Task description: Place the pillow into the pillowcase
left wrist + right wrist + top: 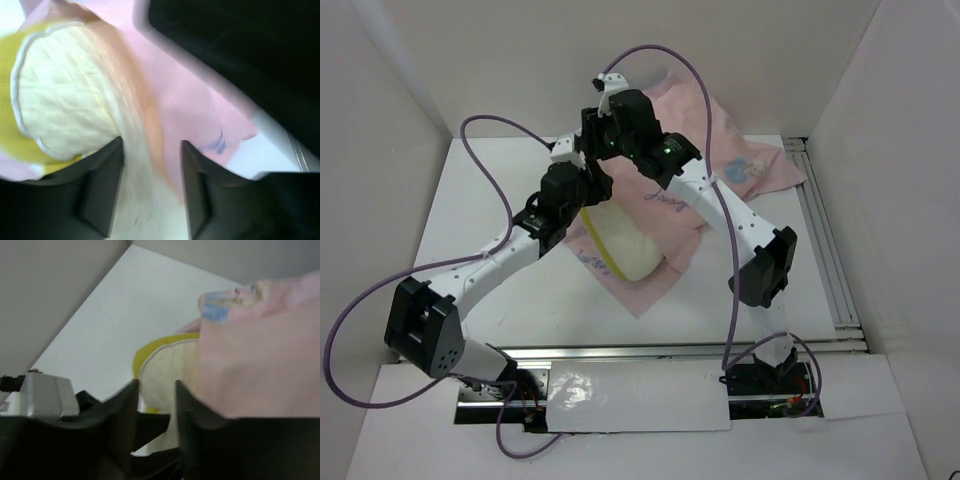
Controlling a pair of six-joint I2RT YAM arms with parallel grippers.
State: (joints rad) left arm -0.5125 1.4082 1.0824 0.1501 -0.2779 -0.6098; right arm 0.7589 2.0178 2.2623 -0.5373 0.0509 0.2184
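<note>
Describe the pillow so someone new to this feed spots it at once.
Start at the white table and find the pale pink pillowcase spread across its middle. At the fabric's near-left end lies the pillow. It alone is plump, quilted and cream with yellow edging; the fabric around it is thin and pink.

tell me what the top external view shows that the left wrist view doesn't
Only the top external view shows both arms whole, left arm and right arm meeting over the fabric, their purple cables, and the pillowcase spreading toward the back right. Only the left wrist view shows the left claw close up, fingers apart, and the quilted surface and pale piping of the pillow. Both show the cream-yellow pillow against pink pillowcase fabric.
</note>
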